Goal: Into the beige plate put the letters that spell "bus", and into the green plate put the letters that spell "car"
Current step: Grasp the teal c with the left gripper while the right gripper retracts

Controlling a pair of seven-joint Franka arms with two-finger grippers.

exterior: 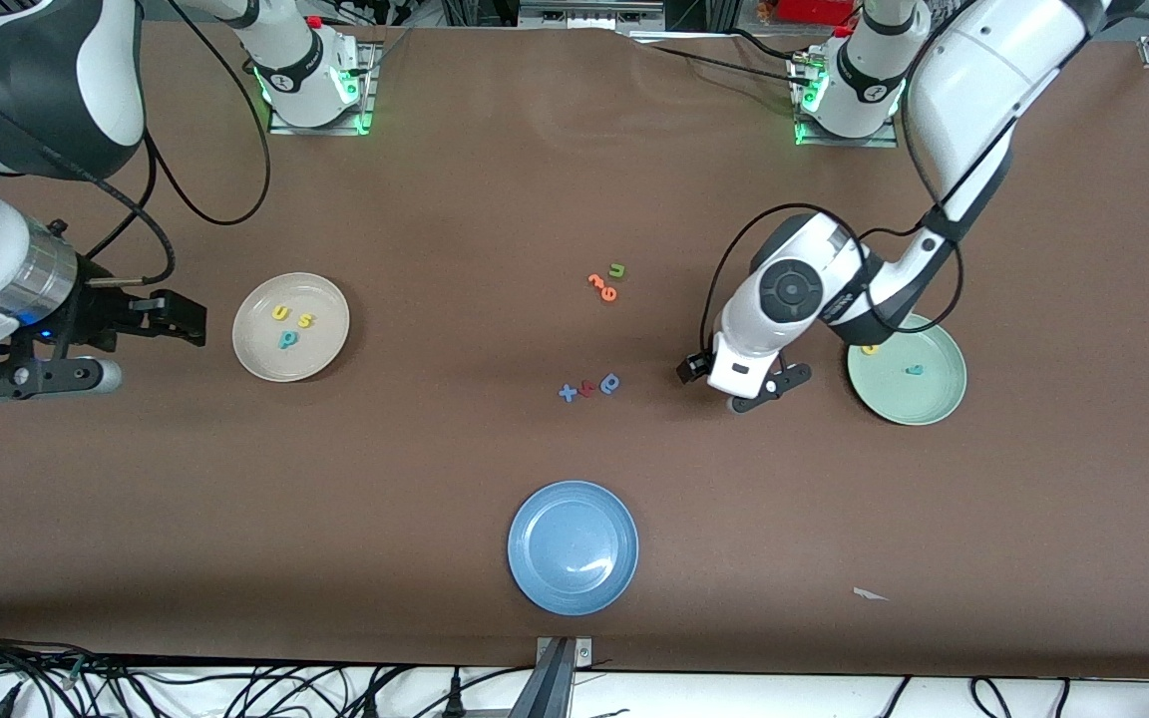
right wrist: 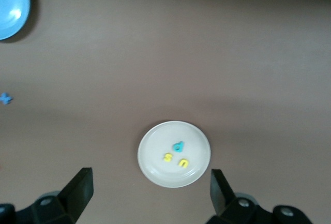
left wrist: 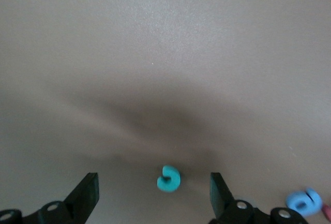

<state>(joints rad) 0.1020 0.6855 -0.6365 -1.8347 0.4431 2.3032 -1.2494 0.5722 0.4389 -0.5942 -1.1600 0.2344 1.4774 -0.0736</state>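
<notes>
Letters lie in five places on the brown table (exterior: 455,199). Only the left wrist view shows the teal "c" (left wrist: 168,178), lying flat on the bare cloth between the two spread fingers of the left gripper (left wrist: 154,195), touching neither; from the front that letter is hidden under the left gripper (exterior: 749,384), which hangs low over the table just beside the green plate (exterior: 939,404), on the side toward the table's middle.

The green plate sits near the left arm's end and holds two letters: a yellow one (exterior: 870,349) half tucked under the arm and a small teal one (exterior: 915,370).

The beige plate (exterior: 260,354), toward the right arm's end, holds three: yellow "u" (exterior: 280,313), yellow "s" (exterior: 305,320) and teal "b" (exterior: 287,339).

The right wrist view looks down on that same plate, and its fingers stand wide apart with nothing between them; the right gripper (exterior: 171,317) waits over the table near the right arm's end, beside the beige plate.

Mid-table there are two loose clusters of three: two orange letters (exterior: 602,286) with a green "u" (exterior: 617,269), and nearer the front camera a blue cross (exterior: 568,393), a red letter (exterior: 586,388) and a blue round-bowled letter (exterior: 610,383).

One blue plate (exterior: 573,547) sits empty near the table's front edge.
</notes>
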